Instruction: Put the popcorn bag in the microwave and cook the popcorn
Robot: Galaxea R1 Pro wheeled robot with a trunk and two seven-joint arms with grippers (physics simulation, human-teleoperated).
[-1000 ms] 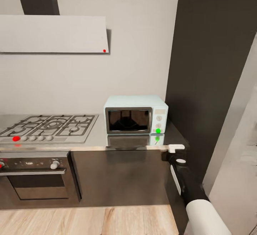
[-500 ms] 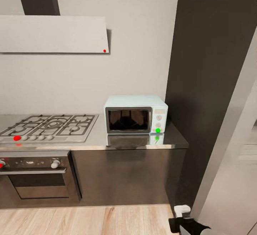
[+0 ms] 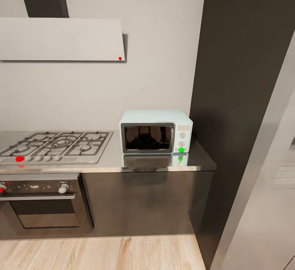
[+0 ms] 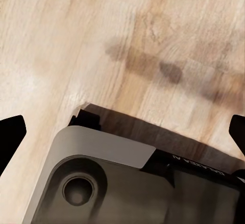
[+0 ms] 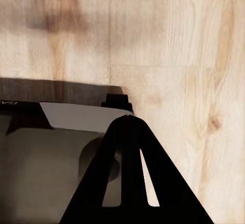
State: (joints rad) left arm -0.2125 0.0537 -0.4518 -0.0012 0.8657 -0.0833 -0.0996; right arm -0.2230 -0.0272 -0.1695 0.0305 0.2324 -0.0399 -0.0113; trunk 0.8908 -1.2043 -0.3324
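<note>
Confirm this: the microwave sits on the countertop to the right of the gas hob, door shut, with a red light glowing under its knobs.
Not quite. The head view shows the microwave on the countertop right of the gas hob, door shut, but its indicator light is green, not red.

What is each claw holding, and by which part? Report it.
Nothing is held: left claw open above the floor, right claw shut and empty.

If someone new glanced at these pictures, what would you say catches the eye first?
The mint-blue microwave draws the eye: door shut, a green light glowing, standing at the right end of the steel countertop. To its left lies the gas hob, with a red dot at its front edge. Both wrist views look down on pale wooden floor.
</note>
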